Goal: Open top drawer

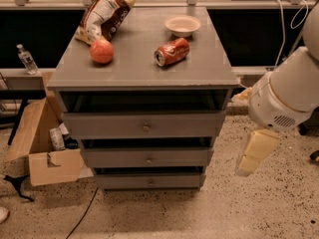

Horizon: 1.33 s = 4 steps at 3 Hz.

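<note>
Cream tool [247, 166] right of top drawer [144, 126]

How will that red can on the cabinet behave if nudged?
The red can lies on its side, so it would likely roll. It looks dented, so probably light. The tool hangs right of the top drawer, touching nothing.

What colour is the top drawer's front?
Grey top drawer front, camera view; the gripper hangs to its right.
</note>
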Each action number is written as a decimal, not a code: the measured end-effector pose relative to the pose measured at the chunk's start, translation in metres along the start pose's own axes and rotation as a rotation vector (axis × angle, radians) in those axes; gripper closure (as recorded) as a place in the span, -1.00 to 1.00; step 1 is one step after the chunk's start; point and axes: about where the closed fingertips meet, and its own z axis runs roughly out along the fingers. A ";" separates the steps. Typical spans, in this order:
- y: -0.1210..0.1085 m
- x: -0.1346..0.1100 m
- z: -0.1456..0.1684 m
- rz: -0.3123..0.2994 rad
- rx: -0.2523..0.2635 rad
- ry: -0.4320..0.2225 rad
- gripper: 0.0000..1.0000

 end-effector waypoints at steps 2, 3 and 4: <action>0.001 -0.001 0.023 0.001 -0.038 -0.031 -1.00; -0.001 -0.008 0.082 -0.031 -0.077 -0.079 -1.00; -0.017 -0.023 0.135 -0.046 -0.073 -0.154 -1.00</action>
